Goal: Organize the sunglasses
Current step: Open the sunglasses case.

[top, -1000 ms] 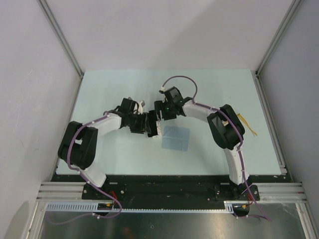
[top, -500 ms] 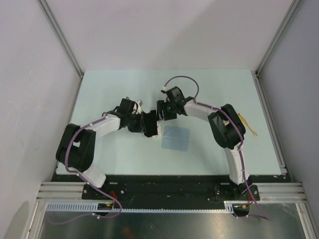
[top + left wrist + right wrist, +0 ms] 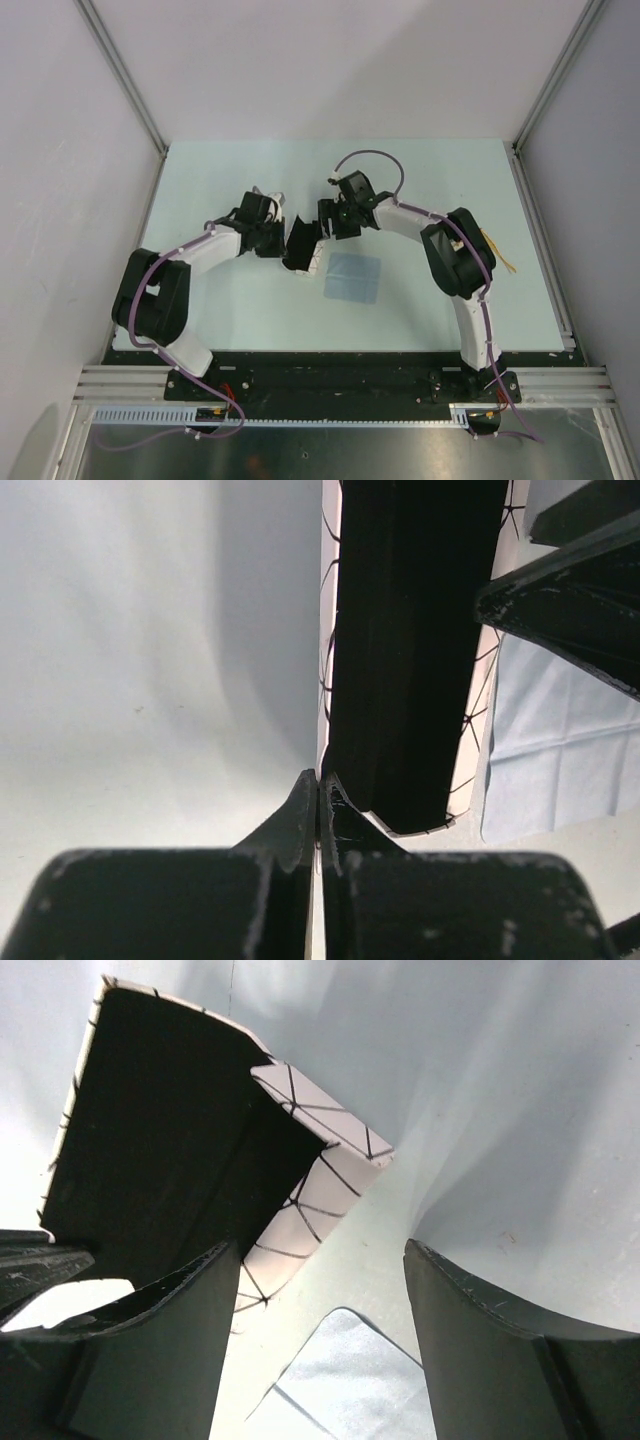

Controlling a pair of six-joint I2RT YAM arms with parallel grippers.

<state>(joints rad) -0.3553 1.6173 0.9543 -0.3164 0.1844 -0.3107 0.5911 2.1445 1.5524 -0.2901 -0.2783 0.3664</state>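
Top external: sunglasses (image 3: 503, 256) far from case (image 3: 300, 243)

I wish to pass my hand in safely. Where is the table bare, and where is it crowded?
Bare: the far strip of the table beyond the case, and the near strip between the arms, before the cloth. Crowded: the middle, where both arms meet at the case.

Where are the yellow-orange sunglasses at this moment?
Top view: the thin yellow-orange translucent sunglasses lie on the pale table's right side, just right of the right arm's elbow, well away from the open white case with black lines at centre.
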